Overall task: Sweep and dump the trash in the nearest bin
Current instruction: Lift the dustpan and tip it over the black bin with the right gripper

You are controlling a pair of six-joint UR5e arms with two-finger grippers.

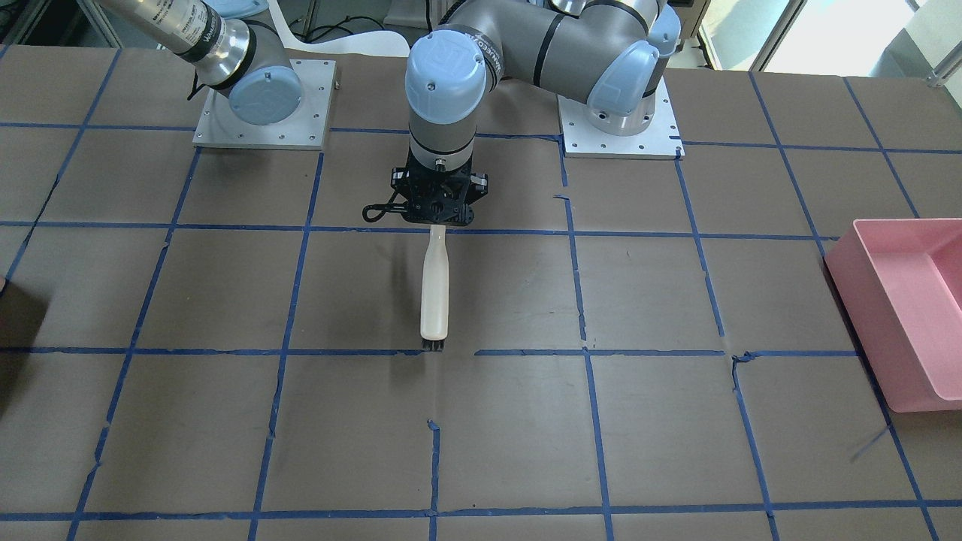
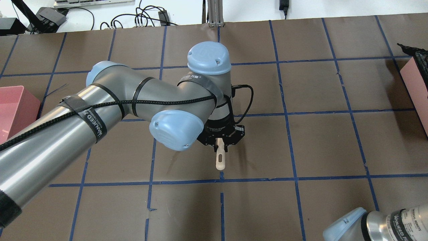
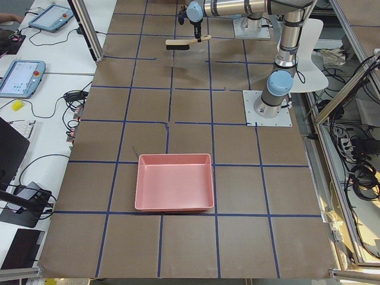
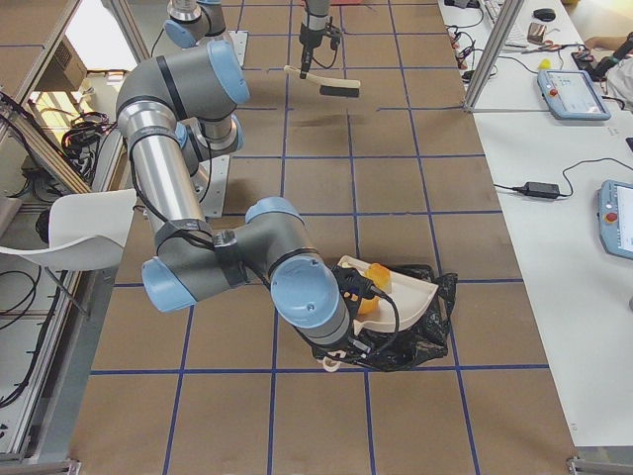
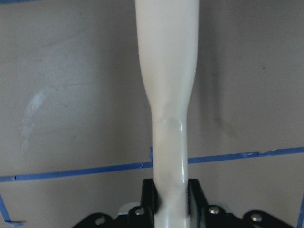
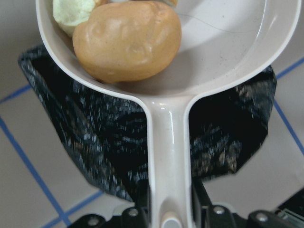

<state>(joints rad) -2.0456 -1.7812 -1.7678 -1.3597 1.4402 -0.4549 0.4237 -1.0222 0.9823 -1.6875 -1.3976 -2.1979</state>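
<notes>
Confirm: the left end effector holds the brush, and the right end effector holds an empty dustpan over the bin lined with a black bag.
The dustpan is not empty: the right wrist view shows a tan-brown lump and a pale-green piece in it. Otherwise right: the left end effector holds the brush, the right end effector the dustpan, over the bin lined with a black bag.

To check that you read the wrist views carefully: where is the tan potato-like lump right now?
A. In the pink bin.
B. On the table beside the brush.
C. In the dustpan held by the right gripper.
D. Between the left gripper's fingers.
C: the lump lies in the dustpan, whose handle the right gripper clamps; the left gripper holds only the brush.
</notes>
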